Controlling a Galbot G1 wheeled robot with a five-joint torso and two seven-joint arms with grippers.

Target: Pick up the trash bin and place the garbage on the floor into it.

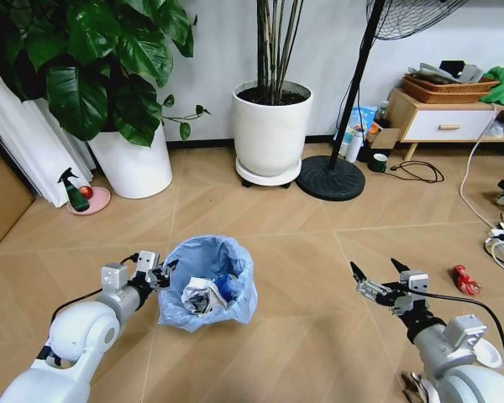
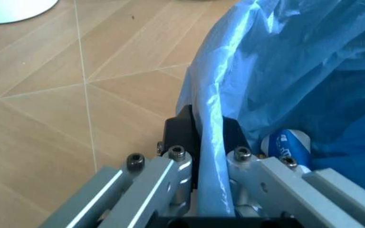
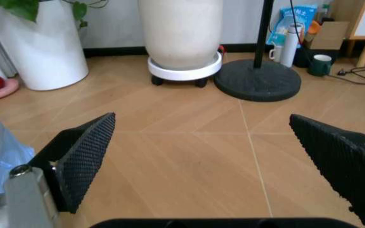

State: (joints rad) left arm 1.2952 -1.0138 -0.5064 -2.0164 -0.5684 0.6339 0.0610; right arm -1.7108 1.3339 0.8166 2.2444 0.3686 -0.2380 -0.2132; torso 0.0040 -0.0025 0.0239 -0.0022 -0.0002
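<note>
I see my left gripper [image 1: 162,274] pinching the rim of the trash bin [image 1: 208,290], which holds crumpled garbage [image 1: 203,295] on the floor [image 1: 302,252], while my right gripper [image 1: 378,277] hangs spread wide near a red wrapper [image 1: 465,279].

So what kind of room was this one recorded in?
Most likely a living room or home-style lounge: herringbone wood-look floor, large potted plants in white pots, a standing fan's base, and a low sideboard with a basket on top.
</note>
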